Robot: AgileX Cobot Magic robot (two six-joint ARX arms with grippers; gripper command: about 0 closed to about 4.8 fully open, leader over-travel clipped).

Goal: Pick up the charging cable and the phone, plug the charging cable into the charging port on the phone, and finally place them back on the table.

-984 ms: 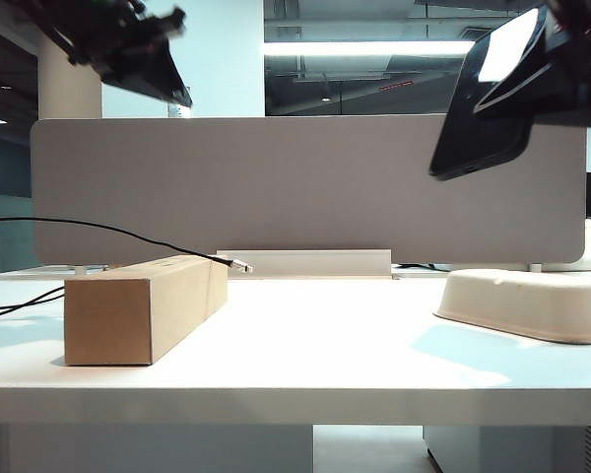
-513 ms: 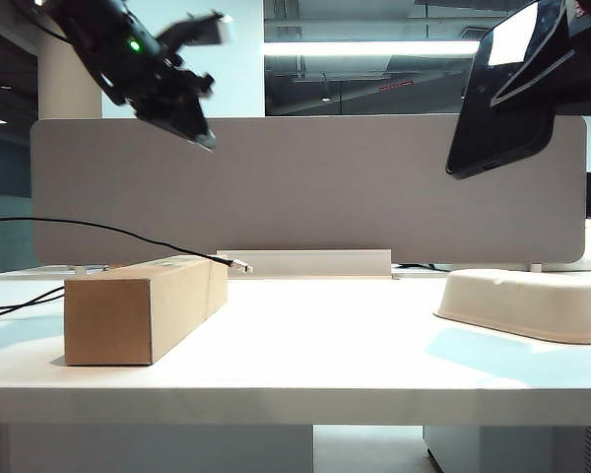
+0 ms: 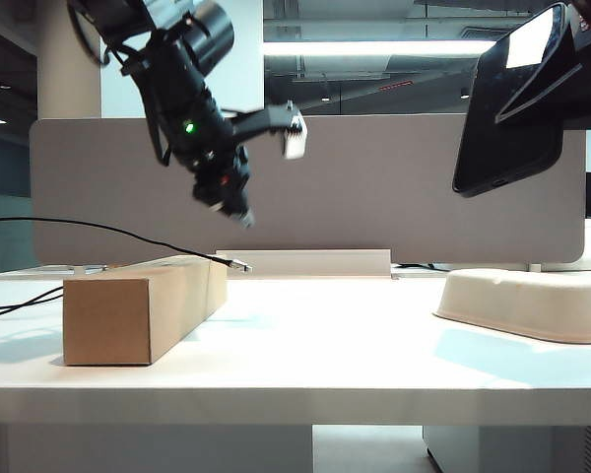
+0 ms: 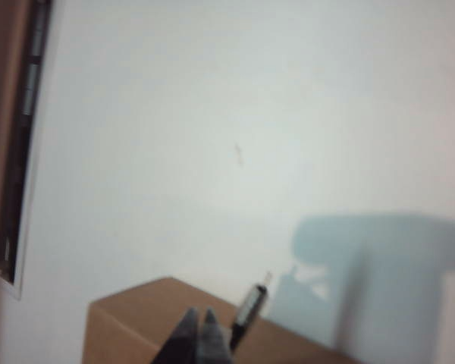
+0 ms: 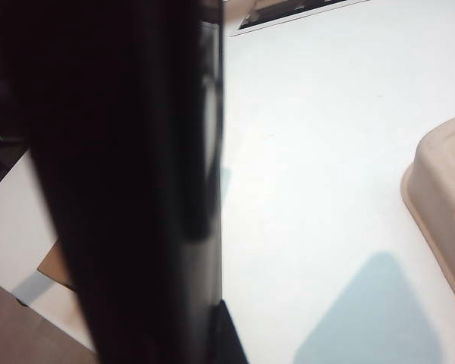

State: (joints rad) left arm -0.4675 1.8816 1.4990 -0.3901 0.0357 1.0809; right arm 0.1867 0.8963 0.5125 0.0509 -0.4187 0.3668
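The charging cable (image 3: pixel 108 231) runs from the left over the cardboard box, and its silvery plug (image 3: pixel 239 264) sticks out past the box's far end. My left gripper (image 3: pixel 244 219) hangs shut and empty a little above that plug. In the left wrist view its tips (image 4: pixel 199 315) sit just beside the plug (image 4: pixel 250 307). My right gripper (image 3: pixel 571 69) is high at the right, shut on the black phone (image 3: pixel 507 108), which hangs nearly upright with its short edge down. The phone (image 5: pixel 136 182) fills much of the right wrist view. The charging port is just visible as a small slot in the phone's lower edge.
A brown cardboard box (image 3: pixel 143 305) stands on the left of the white table (image 3: pixel 325 345). A pale tray (image 3: pixel 532 301) lies on the right. A grey divider panel (image 3: pixel 374 187) runs along the back edge.
My left arm has swung down from the top left to just above the cable's plug, and its wrist has rolled. The phone in my right gripper has tilted more upright.
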